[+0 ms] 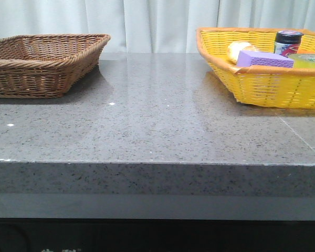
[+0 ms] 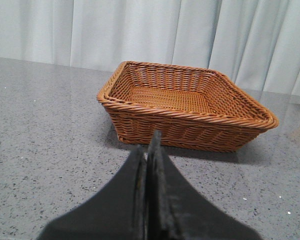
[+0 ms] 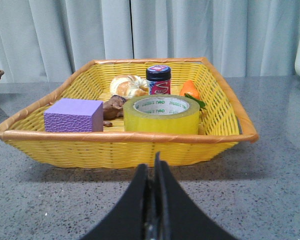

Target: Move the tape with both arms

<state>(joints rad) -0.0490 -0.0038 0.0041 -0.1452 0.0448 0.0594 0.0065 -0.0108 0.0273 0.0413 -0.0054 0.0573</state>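
The tape, a wide translucent yellow roll with a white core and green lettering, lies flat in the yellow basket. In the front view only its edge shows at the far right of that basket. My right gripper is shut and empty, held back short of the table's front edge, facing the yellow basket. My left gripper is shut and empty, held back short of the table's front edge, facing the brown wicker basket. Neither arm shows in the front view.
The yellow basket also holds a purple block, a dark-lidded jar, a bread roll, a brown item and an orange item. The brown basket stands at the back left. The table's front edge is near.
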